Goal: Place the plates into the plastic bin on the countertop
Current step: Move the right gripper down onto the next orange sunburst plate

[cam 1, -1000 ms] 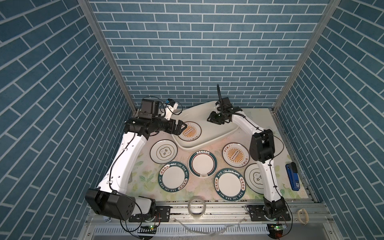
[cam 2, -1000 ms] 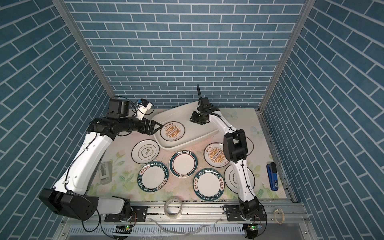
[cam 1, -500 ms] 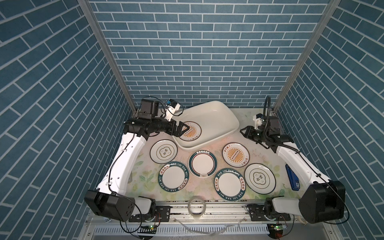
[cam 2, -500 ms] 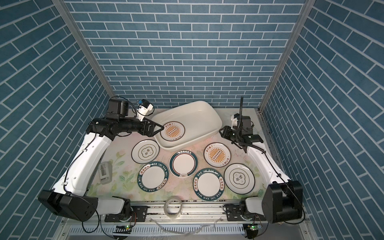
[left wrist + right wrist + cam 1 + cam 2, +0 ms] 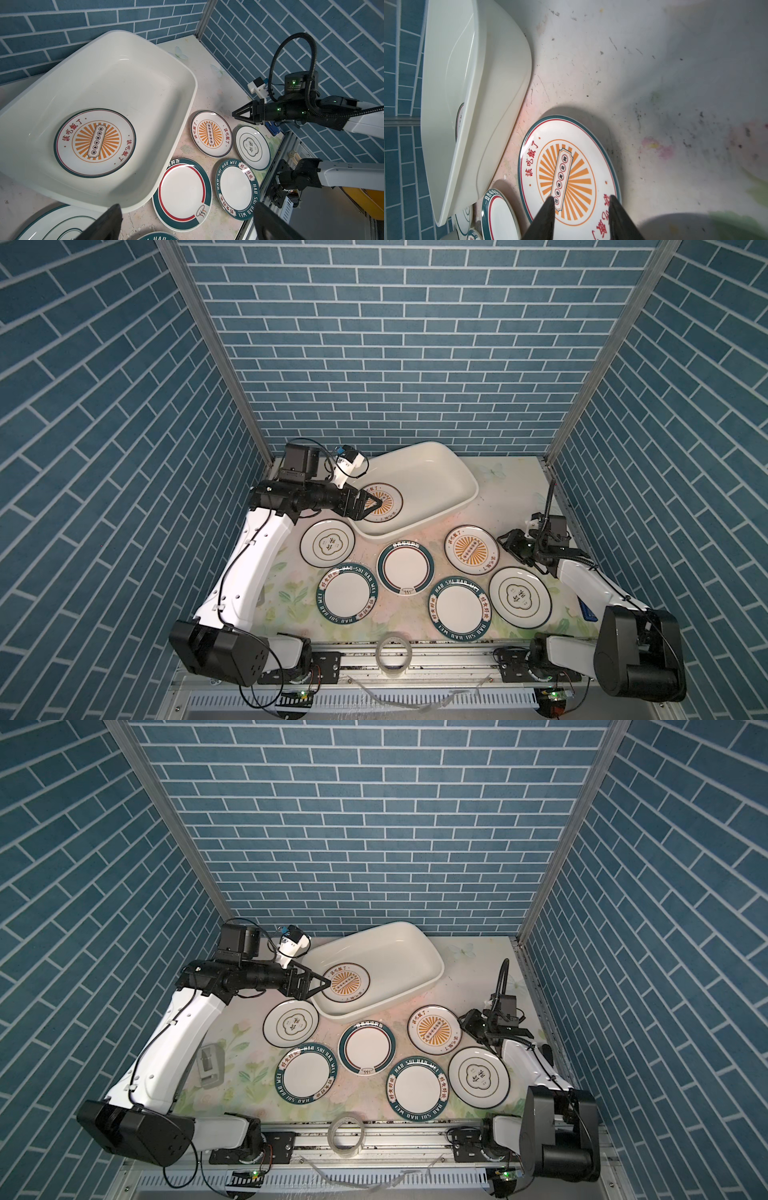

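Left gripper (image 5: 376, 506) is hovering wide open at the plastic bin (image 5: 419, 526) rim, beside the binned plate (image 5: 390, 510). Right gripper (image 5: 581, 200), half-open and empty, is overhanging the loose sunburst plate's (image 5: 569, 166) edge.

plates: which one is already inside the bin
The orange sunburst plate lying flat in the white bin; its twin and the other plates lie on the countertop.
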Action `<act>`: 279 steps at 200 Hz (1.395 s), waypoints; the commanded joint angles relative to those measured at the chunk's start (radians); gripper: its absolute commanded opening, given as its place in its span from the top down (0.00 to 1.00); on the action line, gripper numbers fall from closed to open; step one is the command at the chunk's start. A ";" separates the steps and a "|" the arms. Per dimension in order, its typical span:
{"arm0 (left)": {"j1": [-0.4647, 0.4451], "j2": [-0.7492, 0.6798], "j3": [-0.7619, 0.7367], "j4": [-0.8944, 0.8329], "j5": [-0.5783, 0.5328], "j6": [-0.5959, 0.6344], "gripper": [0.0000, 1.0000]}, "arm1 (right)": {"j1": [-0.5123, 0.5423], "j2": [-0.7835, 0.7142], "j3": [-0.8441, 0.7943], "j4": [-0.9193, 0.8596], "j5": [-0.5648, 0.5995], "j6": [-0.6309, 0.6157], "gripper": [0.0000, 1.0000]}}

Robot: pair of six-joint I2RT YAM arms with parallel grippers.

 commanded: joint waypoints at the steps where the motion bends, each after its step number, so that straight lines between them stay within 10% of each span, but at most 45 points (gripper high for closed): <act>1: -0.002 -0.026 -0.024 0.004 0.025 0.019 0.00 | -0.026 0.013 -0.026 0.081 -0.061 0.026 0.57; 279: -0.003 -0.024 -0.028 0.011 0.071 0.013 0.00 | -0.108 0.310 0.046 0.100 -0.225 -0.168 0.73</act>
